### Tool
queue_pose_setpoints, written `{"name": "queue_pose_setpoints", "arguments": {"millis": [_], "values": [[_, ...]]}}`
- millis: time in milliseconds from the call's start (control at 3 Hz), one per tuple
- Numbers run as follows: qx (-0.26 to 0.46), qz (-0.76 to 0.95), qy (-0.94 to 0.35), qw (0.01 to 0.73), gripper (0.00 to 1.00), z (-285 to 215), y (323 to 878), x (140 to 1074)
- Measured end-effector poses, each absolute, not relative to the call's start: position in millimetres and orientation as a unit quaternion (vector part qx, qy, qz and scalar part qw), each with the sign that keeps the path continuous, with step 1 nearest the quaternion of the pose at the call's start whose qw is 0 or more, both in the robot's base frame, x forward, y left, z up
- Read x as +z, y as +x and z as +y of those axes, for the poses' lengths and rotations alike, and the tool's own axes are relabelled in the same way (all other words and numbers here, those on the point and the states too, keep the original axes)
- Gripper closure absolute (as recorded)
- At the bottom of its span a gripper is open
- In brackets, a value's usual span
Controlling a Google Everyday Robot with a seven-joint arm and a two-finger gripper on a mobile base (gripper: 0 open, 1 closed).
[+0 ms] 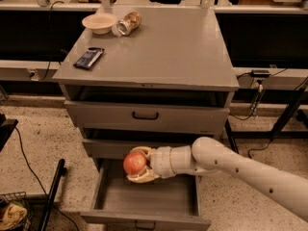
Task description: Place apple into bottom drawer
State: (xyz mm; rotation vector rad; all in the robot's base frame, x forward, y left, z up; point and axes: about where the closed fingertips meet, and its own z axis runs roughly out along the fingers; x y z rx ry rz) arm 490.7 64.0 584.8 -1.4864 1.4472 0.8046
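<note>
The apple [134, 163] is round and reddish-orange. My gripper [138, 165] is shut on it, cream fingers [142, 178] wrapped above and below the fruit. The white arm reaches in from the lower right. The gripper holds the apple just above the back left part of the bottom drawer [144, 201], which is pulled open and shows a plain grey inside. The apple hangs just below the middle drawer's face, apart from the bottom drawer's floor.
The grey cabinet top [163, 52] carries a cream bowl [99, 22], a tipped can [128, 23] and a dark flat packet [88, 58]. The top drawer [144, 117] is shut. A black pole [52, 196] and a wire basket [13, 213] stand at lower left.
</note>
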Motion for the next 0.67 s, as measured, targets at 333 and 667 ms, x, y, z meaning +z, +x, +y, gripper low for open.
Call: {"name": "queue_pose_setpoints", "arguments": {"millis": [333,667], "values": [[0.33,0.583,-0.595,0.444,1.0,66.8,488.6,572.1],[0.323,0.59,-0.588,0.449,1.0,63.3,492.5,562.9]]}}
